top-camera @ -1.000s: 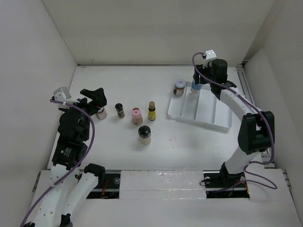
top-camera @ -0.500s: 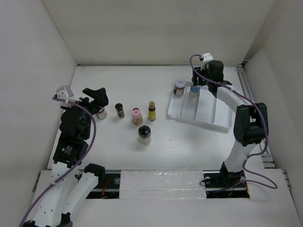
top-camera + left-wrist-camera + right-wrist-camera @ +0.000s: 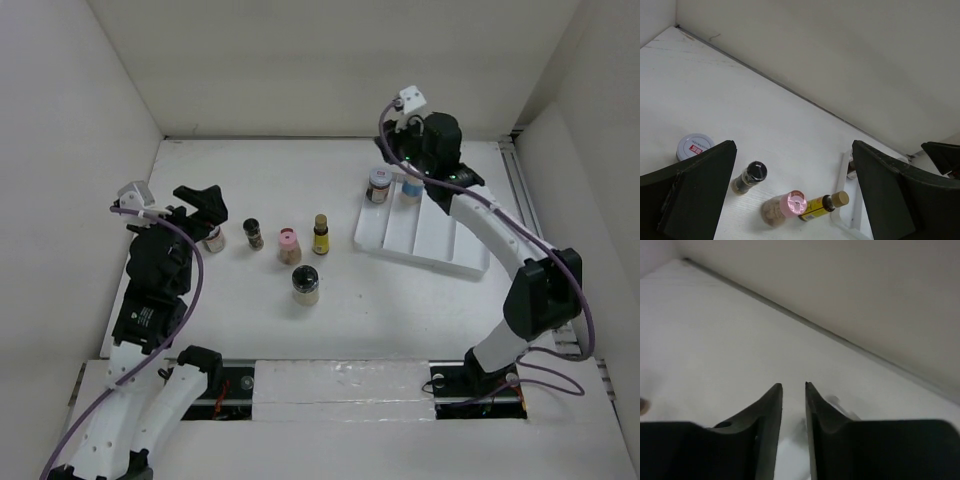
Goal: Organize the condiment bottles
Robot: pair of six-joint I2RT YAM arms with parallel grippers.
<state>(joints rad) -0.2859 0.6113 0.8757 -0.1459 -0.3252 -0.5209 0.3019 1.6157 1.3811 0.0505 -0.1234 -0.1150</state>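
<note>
Right gripper is up over the far end of the white tray, fingers all but closed w/ nothing btwn them. White-lidded bottle with a blue band stands in a tray groove well below it. Silver-lidded brown jar is right beside, at the tray's far-left corner; in the first groove or against the rim, can't tell.

Risk here, imo: those two sit v. close to each other. A low sweep toward the loose bottles could clip one and tip it. Tall, light things, they'd prob. roll. Has the height for going sideways.

Left gripper hangs wide open, empty, above the red-marked jar at the table's left. Come down off-centre and a finger lands on the lid and knocks it over.

Rest of the lot is out on the table: dark narrow bottle, pink-capped jar and slim yellow bottle in a rough row, black-lidded jar nearer the arms. Pink and yellow look near-touching from the left wrist, so there's little finger room btwn them. Grooves right of the blue one hold no bottles.
</note>
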